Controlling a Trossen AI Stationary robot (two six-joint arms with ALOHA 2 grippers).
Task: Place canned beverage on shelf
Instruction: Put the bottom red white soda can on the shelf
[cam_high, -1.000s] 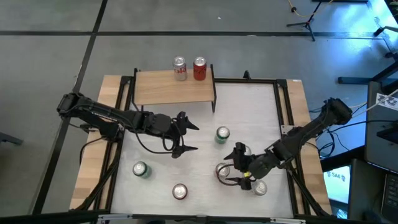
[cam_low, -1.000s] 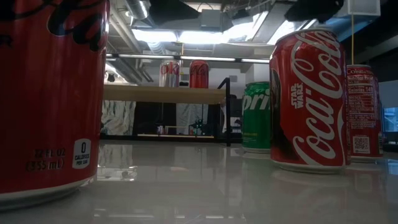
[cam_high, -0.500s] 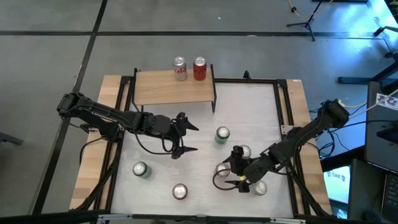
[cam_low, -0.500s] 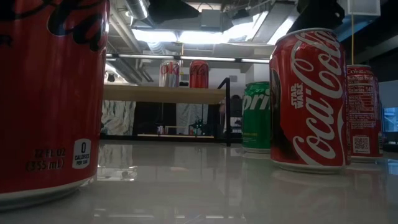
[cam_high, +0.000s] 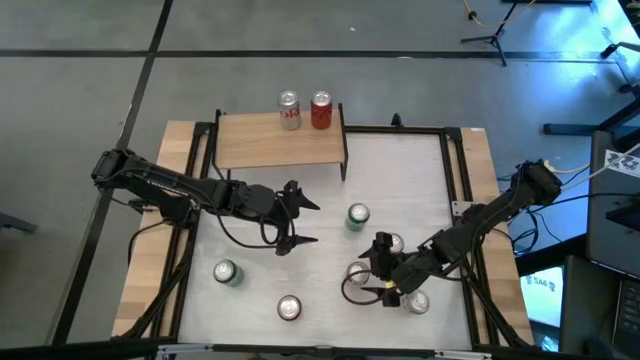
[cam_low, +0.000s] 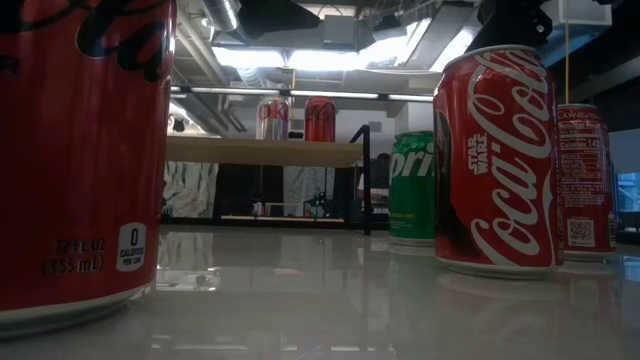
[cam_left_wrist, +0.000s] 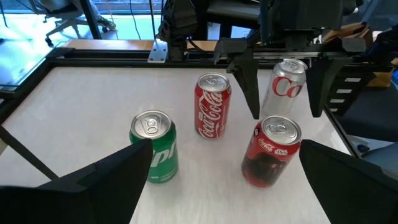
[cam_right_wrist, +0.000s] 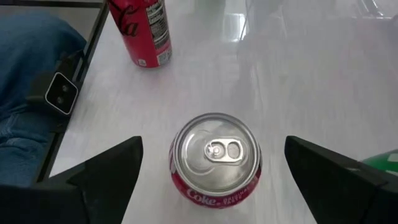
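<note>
The shelf (cam_high: 280, 143), a light-wood board on black legs, stands at the table's far edge with a silver can (cam_high: 288, 110) and a red can (cam_high: 320, 110) upright on it. My right gripper (cam_high: 366, 270) is open, pointing slantwise down, with one finger on either side of an upright red Coke can (cam_right_wrist: 216, 158), (cam_left_wrist: 272, 151), touching nothing. Around it stand a second red can (cam_high: 393, 243), a silver can (cam_high: 417, 302) and a green Sprite can (cam_high: 357, 216). My left gripper (cam_high: 316, 222) hovers open at mid-table, facing these cans.
A green can (cam_high: 226, 272) and a red can (cam_high: 289, 307) stand near the table's front edge, left of my right gripper. Black frame bars (cam_high: 455, 170) and wooden side strips border the white tabletop. A person's jeans (cam_right_wrist: 31, 68) show beyond the table's edge.
My right gripper has edged a little down, so its fingers now flank the red Coke can, and the second red can behind it has come into sight. It has stayed open.
</note>
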